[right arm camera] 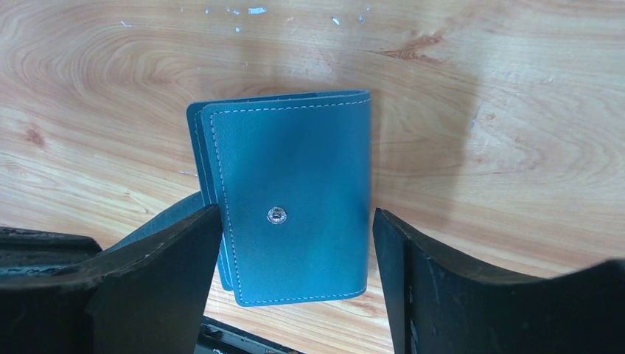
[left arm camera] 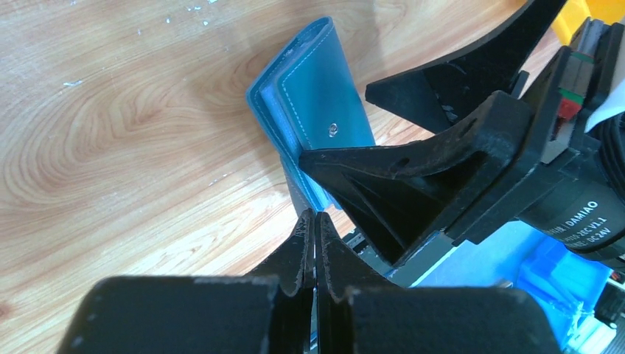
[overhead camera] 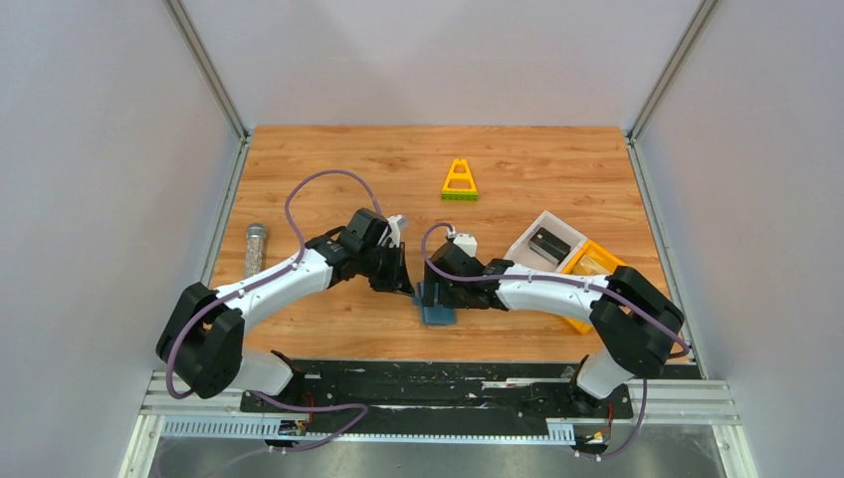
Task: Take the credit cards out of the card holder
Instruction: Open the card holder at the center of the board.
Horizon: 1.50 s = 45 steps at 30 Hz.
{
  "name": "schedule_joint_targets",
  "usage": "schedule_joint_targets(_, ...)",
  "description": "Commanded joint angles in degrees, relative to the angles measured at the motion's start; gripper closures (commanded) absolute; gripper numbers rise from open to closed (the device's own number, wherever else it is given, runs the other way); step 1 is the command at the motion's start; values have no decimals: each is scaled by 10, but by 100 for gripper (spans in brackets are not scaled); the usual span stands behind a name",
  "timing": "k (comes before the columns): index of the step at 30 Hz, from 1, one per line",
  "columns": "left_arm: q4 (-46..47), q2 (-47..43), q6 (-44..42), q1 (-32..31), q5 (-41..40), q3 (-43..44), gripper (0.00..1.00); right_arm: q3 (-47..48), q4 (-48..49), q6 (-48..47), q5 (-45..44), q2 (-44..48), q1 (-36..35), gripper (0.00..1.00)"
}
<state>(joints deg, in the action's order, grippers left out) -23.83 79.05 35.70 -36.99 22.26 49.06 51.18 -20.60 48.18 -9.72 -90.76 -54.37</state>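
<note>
- Folded on the counter (right arm camera: 479, 110), the card holder (right arm camera: 291, 169) lies lengthwise between the right fingers (right arm camera: 184, 251), held apart.
- Just beside it, the left fingers (left arm camera: 304, 247) sit pressed together.

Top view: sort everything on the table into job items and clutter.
Job: card holder; white bin holding a dark flat item, perhaps a card.
Lying about: yellow triangular toy; yellow bin; silver microphone.
</note>
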Motion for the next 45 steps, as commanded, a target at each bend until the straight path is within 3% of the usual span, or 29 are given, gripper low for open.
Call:
schedule_joint_targets(1, -1, -21, -2, -2, -11, -8, 100, 3, -11, 11, -34, 32, -3, 26)
schedule_joint_targets(14, -23, -17, -16, -2, -40, -10, 100, -35, -76, 26, -90, 111, 8, 37)
schedule_joint_targets(28, -47, -18, -29, -2, -71, -10, 100, -98, -103, 31, -85, 176, 29, 48)
schedule_joint_targets(32, -47, -21, -29, -2, -67, -10, 100, -78, -135, 30, -88, 172, 35, 53)
schedule_joint_targets(38, -40, -35, -27, -2, -51, -13, 100, 15, -243, 36, -54, 188, 40, 50)
schedule_joint_targets(45, -31, -38, -25, -2, -42, -12, 100, 44, -190, 14, -20, 235, 38, 52)
